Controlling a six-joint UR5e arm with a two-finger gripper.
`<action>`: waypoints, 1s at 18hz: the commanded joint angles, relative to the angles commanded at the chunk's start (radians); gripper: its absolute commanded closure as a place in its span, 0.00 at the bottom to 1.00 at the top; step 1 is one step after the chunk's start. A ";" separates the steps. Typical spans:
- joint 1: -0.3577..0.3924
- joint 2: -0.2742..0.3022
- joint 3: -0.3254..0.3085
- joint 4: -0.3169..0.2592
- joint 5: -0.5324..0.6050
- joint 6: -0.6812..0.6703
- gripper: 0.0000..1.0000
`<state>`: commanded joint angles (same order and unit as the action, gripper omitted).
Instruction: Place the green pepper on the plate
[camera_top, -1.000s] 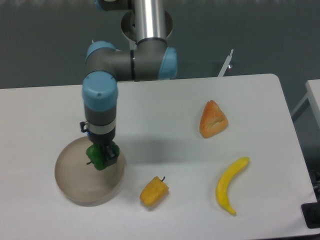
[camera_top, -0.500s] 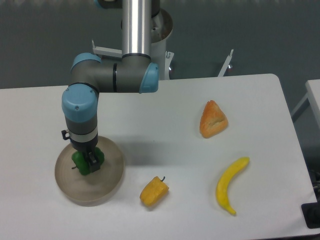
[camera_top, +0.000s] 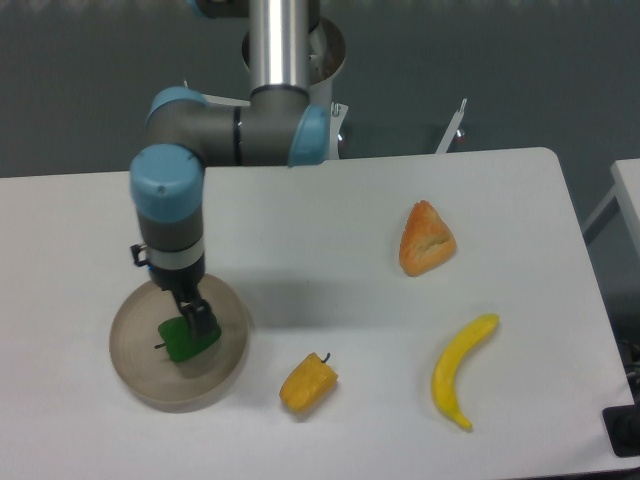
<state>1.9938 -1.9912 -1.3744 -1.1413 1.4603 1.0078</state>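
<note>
Overhead, the UR5e arm (camera_top: 235, 135) reaches down from its grey column at the back of the desk (camera_top: 330, 230), its blue-capped wrist pointing straight down over the left side. The hand (camera_top: 193, 318) hangs above the plate (camera_top: 140, 385), with its dark fingers (camera_top: 200, 317) well above the green pepper (camera_top: 180, 340). The fingers have let go of the pepper, though in this view they overlap its upper edge.

The green pepper sits inside the plate, near the middle and a little toward the right, apparently resting on the plate's floor, with its short dark stem pointing left. One plate is on the desk, and it holds only this one pepper.

Elsewhere on the desk lie three more items, one of each: a yellow-orange pepper (camera_top: 307, 383) just beside the plate's right rim, a banana (camera_top: 458, 370) well apart toward the right front, and an orange-brown wedge of bread (camera_top: 426, 238) behind the banana.
</note>
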 joint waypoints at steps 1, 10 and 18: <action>0.029 0.005 0.002 0.000 0.003 -0.001 0.00; 0.258 0.035 0.009 -0.056 0.041 0.305 0.00; 0.358 0.035 0.032 -0.209 0.115 0.581 0.00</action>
<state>2.3515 -1.9559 -1.3422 -1.3498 1.5754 1.5891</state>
